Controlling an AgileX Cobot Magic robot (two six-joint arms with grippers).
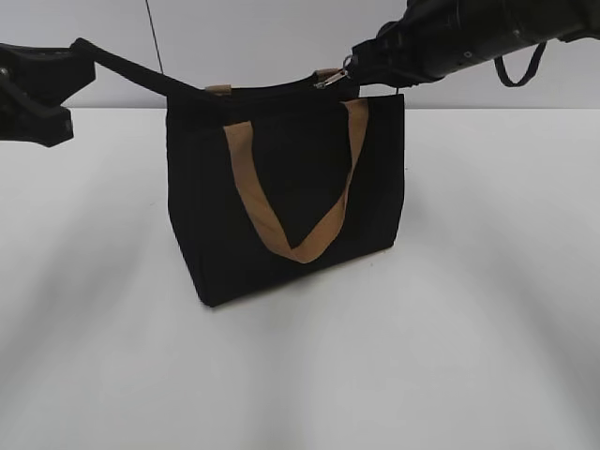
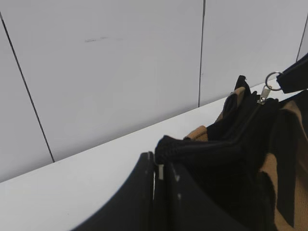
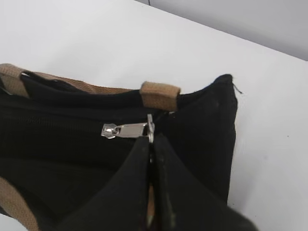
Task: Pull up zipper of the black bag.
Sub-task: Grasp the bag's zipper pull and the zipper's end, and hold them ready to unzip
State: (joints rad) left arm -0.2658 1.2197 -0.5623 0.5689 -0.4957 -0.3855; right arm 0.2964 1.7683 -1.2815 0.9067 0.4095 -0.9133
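Exterior view: the black bag (image 1: 286, 197) stands upright on the white table (image 1: 469, 356); soft fabric, likely light and prone to sliding unless braced. The zipper (image 1: 281, 91) runs left–right along its top edge.

Left wrist view: the left gripper (image 2: 159, 168), jaws closed, pinches the fabric tail at the zipper's end, anchoring it.

Right wrist view: the right gripper (image 3: 150, 144), jaws closed, clamps the ring of the silver pull (image 3: 124, 130), the proper hold; the pull lies along the track.
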